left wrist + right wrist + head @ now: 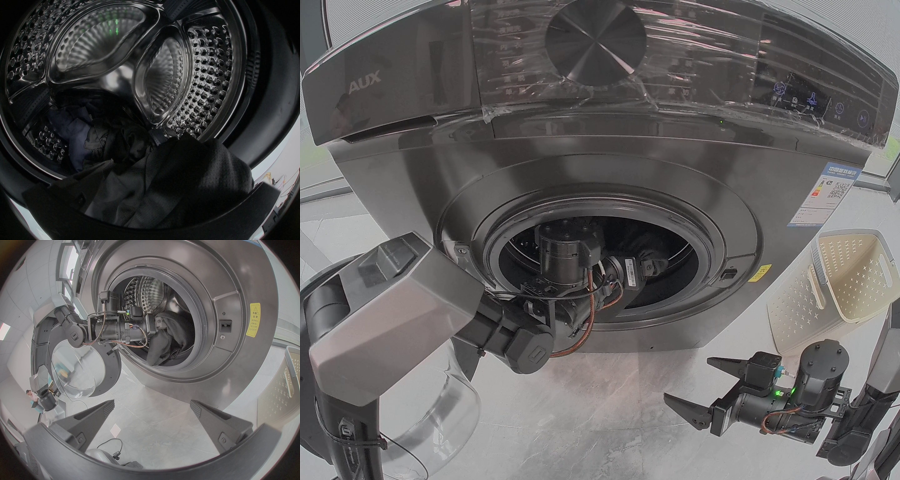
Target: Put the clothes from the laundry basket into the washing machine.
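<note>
My left arm is inside the washing machine's (612, 162) round opening, and my left gripper (160, 323) is at the drum mouth. A dark mesh garment (193, 175) drapes over one finger and hangs over the drum's lower rim (162, 346). The left fingers stand apart in the left wrist view, one finger (84, 184) bare. More clothes (78, 131), bluish and dark, lie deeper in the drum. My right gripper (687, 379) is open and holds nothing, low over the floor in front of the machine. The cream laundry basket (850, 275) stands tilted at the machine's right.
The washer's glass door (437, 406) hangs open at the left, beside my left arm. Pale marble floor (600, 400) lies between the machine and my right gripper. The basket's perforated wall (281, 390) is close to my right arm.
</note>
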